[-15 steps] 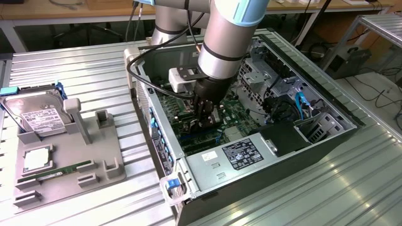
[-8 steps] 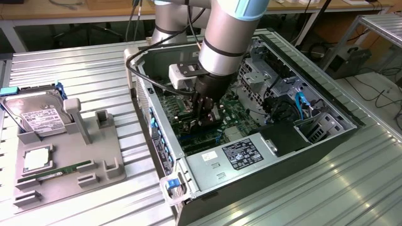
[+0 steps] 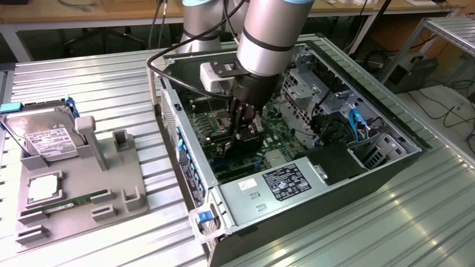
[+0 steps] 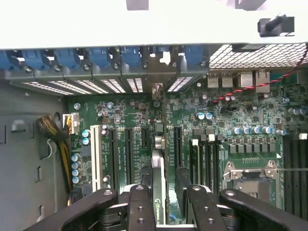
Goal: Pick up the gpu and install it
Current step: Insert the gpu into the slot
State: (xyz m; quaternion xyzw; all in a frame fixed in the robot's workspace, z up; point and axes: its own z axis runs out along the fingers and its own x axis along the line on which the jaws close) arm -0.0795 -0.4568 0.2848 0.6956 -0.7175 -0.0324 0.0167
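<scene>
**GPU upright in the motherboard, gripper fingers parted either side of it**

You have the arm reaching down into the open black and silver computer case (image 3: pixel 401 142), which lies on its side on the ribbed metal table (image 3: pixel 97 83). The black gripper (image 3: pixel 245 129) sits low over the green motherboard (image 3: pixel 278 133), roughly in the middle of the case.

In the wrist view, you see the thin dark GPU card (image 4: pixel 159 178) edge-on, standing upright among the long black expansion slots (image 4: pixel 129 154), its far end pointing toward the row of blue-clipped rear bracket openings (image 4: pixel 96 57). The two inner black fingers (image 4: pixel 140 207) flank the card, one on each side, with a visible gap to the card on both sides, so the gripper reads as open and not clamped on it. Whether the card is fully seated in its slot you cannot tell from here.

Beside the card, toward the processor socket (image 4: pixel 250 178), lie more black slots and a cluster of blue-topped capacitors (image 4: pixel 243 130).

On the exterior view's left, well apart from the case, you have a grey parts holder (image 3: pixel 82 183) carrying a silver hard drive with a white label (image 3: pixel 43 139), a narrow green memory stick (image 3: pixel 70 203) and a square silver processor (image 3: pixel 43 188).
</scene>
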